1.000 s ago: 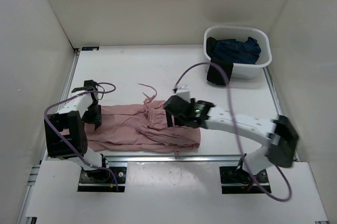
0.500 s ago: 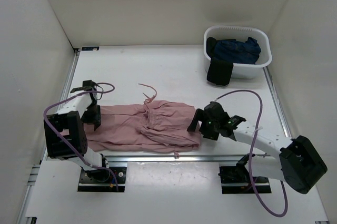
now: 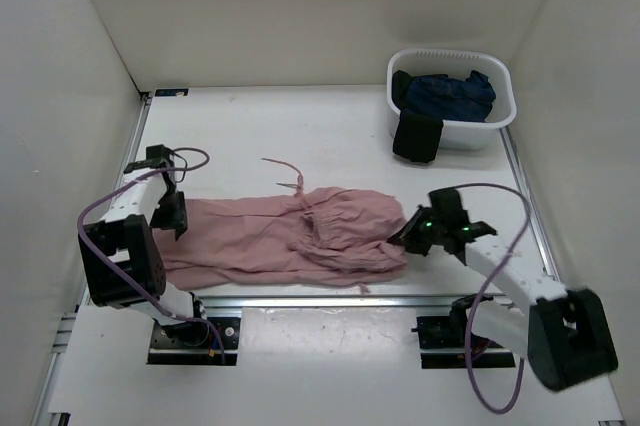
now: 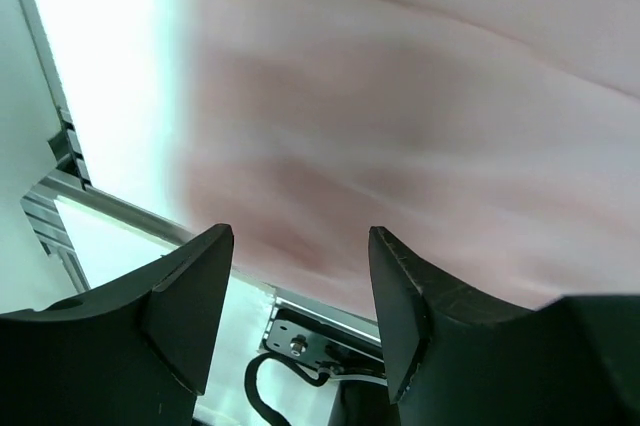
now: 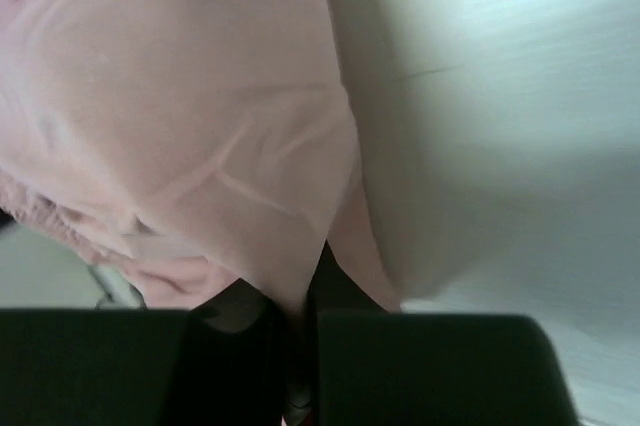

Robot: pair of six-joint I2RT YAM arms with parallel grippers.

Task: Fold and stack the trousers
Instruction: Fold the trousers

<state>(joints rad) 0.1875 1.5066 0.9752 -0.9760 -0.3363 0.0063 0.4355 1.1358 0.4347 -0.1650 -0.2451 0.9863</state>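
Pink trousers (image 3: 280, 241) lie along the near edge of the tabletop (image 3: 300, 126), long axis running left to right. Their drawstring (image 3: 285, 171) trails off the far side near the middle. I cannot tell from these views which end is waist and which is hem.

In the last second the right jaws have travelled from over the middle of the cloth out to its right end, and they have dragged that end with them. The right edge now sits further right than it did, and the bunched fabric there has shifted right but is still about as bunched. The left end has slid to the right too.

The right wrist view shows a fold of pink cloth (image 5: 200, 106) running down into the clenched right jaws, so they are grasping the trousers at the right end.

The left jaws are at the left end, shifted slightly towards the far side. The left wrist view shows their fingers (image 4: 190, 296) spread apart with cloth (image 4: 420, 96) filling the view beyond. They are released and gripping nothing, though I cannot tell whether they press on the cloth.

My reading is that this is a straightening pull. The garment is being stretched along its length so it lies flat before folding, and no fold looks finished yet. Wrinkles remain around the middle. With only one end gripped, a further pull may slide the whole garment right and not just tension it.

The white basket (image 3: 500, 116) at the far right holds dark clothing, well apart from the trousers.
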